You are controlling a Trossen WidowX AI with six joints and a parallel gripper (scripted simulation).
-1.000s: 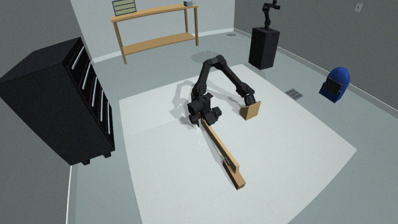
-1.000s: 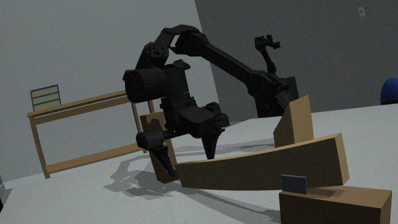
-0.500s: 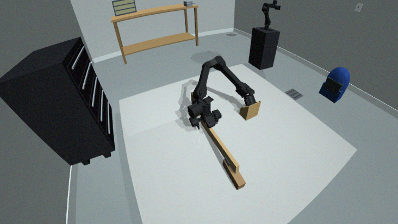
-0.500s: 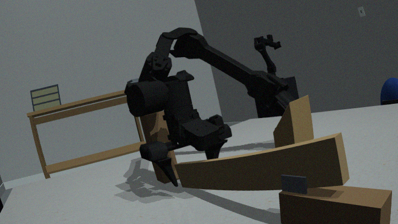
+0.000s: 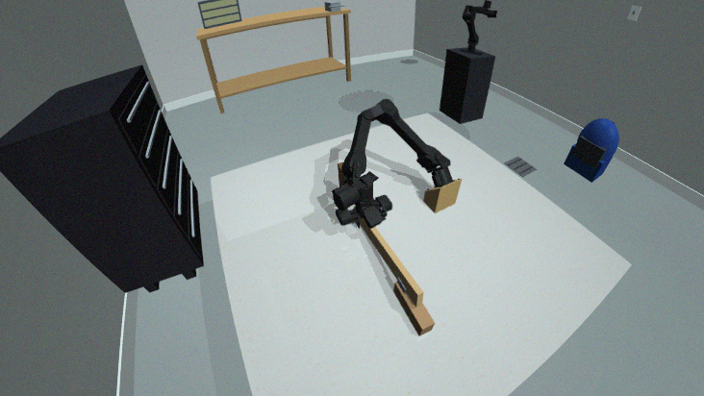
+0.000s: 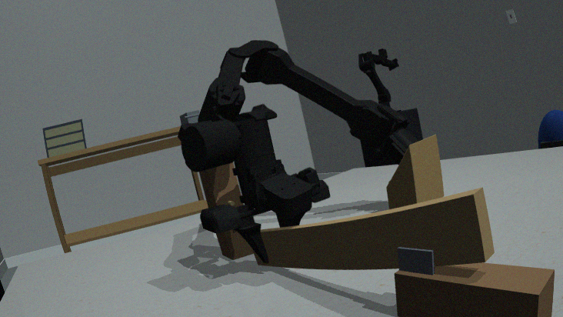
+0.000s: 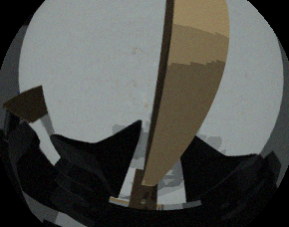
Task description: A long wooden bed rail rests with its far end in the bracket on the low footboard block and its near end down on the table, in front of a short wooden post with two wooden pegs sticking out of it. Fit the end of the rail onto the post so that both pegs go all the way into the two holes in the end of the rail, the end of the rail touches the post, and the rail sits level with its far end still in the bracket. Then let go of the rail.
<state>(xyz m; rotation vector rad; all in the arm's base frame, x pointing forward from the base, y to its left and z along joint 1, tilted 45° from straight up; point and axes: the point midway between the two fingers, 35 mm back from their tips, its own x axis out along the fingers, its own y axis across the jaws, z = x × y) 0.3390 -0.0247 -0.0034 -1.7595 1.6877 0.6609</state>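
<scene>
The long rail (image 5: 394, 257) (image 6: 365, 242) (image 7: 192, 90) slopes down from the bracket (image 5: 401, 284) (image 6: 414, 261) on the footboard block (image 5: 422, 321) (image 6: 506, 276). Its near end is low, by the table in front of the post's foot. The post (image 6: 221, 180) (image 7: 137, 196) stands behind the arm; one peg (image 6: 231, 202) shows beside the gripper. My gripper (image 5: 363, 223) (image 6: 277, 243) (image 7: 159, 125) is partly open, its fingers on either side of the rail near that end. The wrist view shows a gap at the left finger. The far fingertip is hidden behind the rail in the exterior view.
A tan angular block (image 5: 445, 195) (image 6: 428, 168) stands at the arm's base, right of the rail. A black drawer cabinet (image 5: 103, 179) is at the left. A wooden bench (image 5: 275, 18) (image 6: 124, 141) and a second arm on a dark pedestal (image 5: 465, 86) are farther back.
</scene>
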